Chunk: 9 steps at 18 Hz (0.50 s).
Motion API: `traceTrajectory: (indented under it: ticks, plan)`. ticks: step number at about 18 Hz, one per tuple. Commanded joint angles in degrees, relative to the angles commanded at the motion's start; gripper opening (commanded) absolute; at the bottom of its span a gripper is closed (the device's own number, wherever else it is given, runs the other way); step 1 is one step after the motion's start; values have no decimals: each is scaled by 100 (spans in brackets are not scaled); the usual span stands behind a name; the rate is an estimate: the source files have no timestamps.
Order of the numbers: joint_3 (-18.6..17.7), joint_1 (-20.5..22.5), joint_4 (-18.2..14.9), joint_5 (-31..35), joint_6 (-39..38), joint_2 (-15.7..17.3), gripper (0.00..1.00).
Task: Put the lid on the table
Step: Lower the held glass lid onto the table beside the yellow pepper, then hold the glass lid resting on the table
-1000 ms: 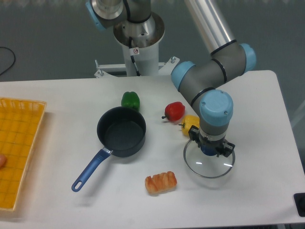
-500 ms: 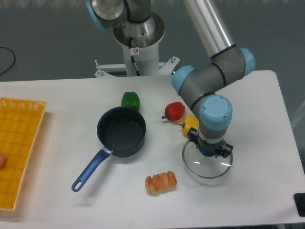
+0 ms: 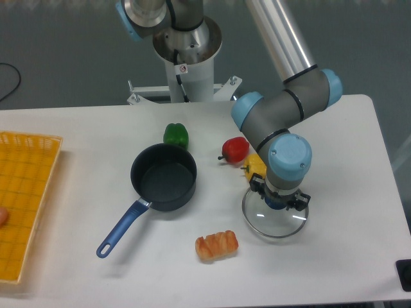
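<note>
Pointing straight down, the black two-finger gripper (image 3: 277, 201) sits closed around the small blue knob of the round transparent glass lid (image 3: 275, 221), which lies low over the plain white table (image 3: 347, 167), right of the dark blue saucepan (image 3: 163, 176). Whether the lid touches the tabletop is unclear. No writing is legible.

A dull grey-green floor (image 3: 58, 51) lies behind, crossed by a black cable (image 3: 9, 80).
</note>
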Motion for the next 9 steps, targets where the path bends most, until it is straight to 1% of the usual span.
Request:
traceTrajectory:
  ticks: [9]
  plan:
    - [17,-9,9,-35,-229,-79,41]
